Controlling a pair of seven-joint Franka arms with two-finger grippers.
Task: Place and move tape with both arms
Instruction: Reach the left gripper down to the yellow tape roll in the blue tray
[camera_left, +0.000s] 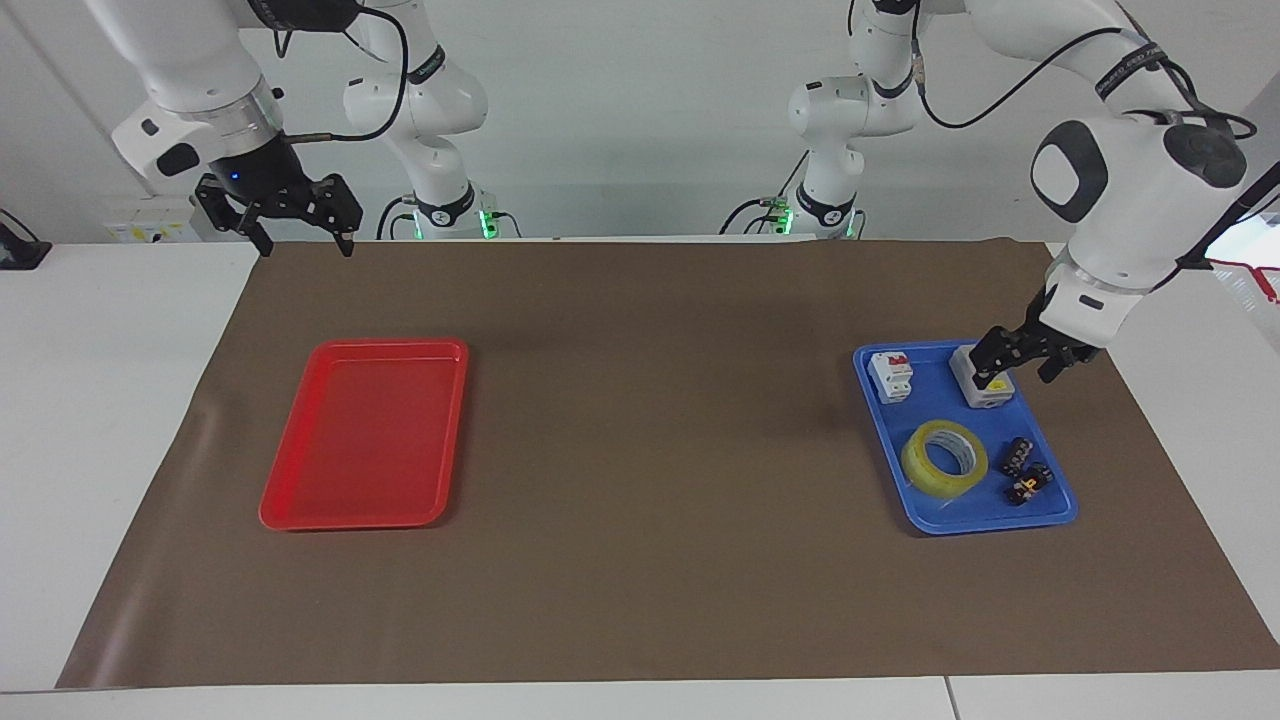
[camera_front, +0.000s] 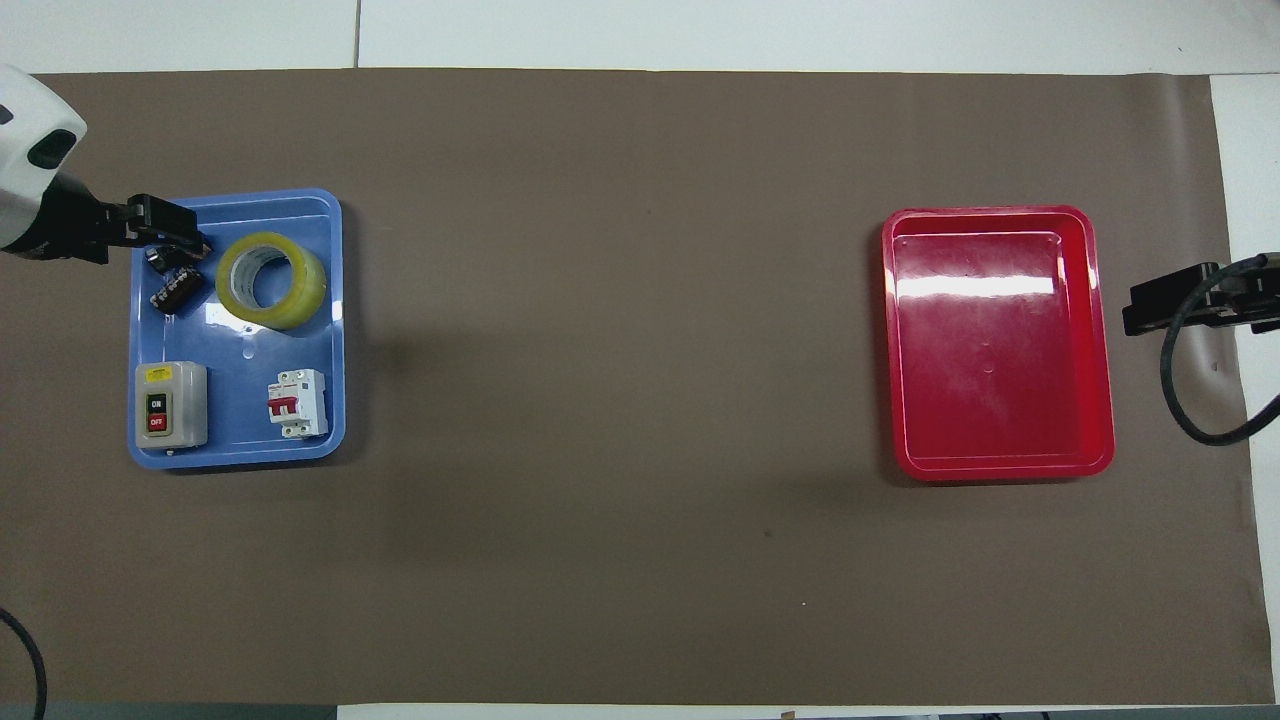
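Observation:
The tape (camera_left: 944, 457), a yellow translucent roll, lies flat in the blue tray (camera_left: 938, 392) at the left arm's end of the table; it also shows in the overhead view (camera_front: 271, 280). My left gripper (camera_left: 1017, 370) is open and empty and hangs over the blue tray (camera_front: 240, 400), beside the tape without touching it. In the overhead view the left gripper (camera_front: 190, 235) covers the tray's corner with the small black parts. My right gripper (camera_left: 300, 238) is open and empty and waits over the mat's edge near the right arm's base (camera_front: 1135, 305).
A red tray (camera_left: 365, 430) lies empty at the right arm's end (camera_front: 1000, 350). The blue tray also holds a grey switch box (camera_front: 171, 403), a white circuit breaker (camera_front: 300, 402) and small black parts (camera_front: 178, 288). A brown mat (camera_left: 650, 450) covers the table.

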